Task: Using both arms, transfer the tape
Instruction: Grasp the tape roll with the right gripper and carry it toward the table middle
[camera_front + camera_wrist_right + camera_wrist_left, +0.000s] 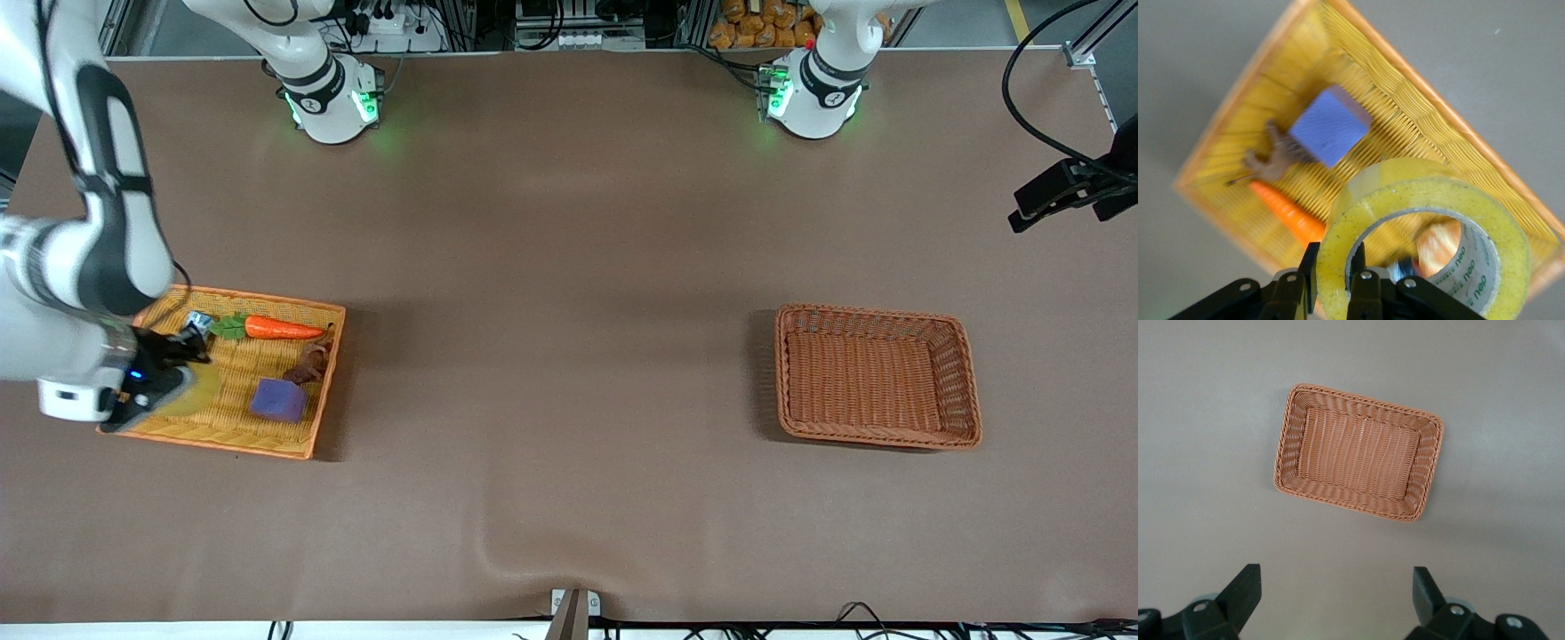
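Observation:
The tape (1425, 227) is a translucent yellowish roll with a grey core. My right gripper (1335, 273) is shut on its wall, one finger inside the hole and one outside. In the front view the right gripper (151, 373) holds the tape (200, 388) over the end of the yellow tray (267, 305) nearest the right arm's end of the table. My left gripper (1337, 577) is open and empty, high in the air at the left arm's end of the table (1036, 206), looking down on the brown basket (1288, 433).
On the tray lie a carrot (283, 329), a purple block (278, 399), a brown twisted piece (308, 364) and a small silvery item (197, 323). The brown wicker basket (965, 373) stands empty toward the left arm's end. The tablecloth bulges near the front edge (498, 556).

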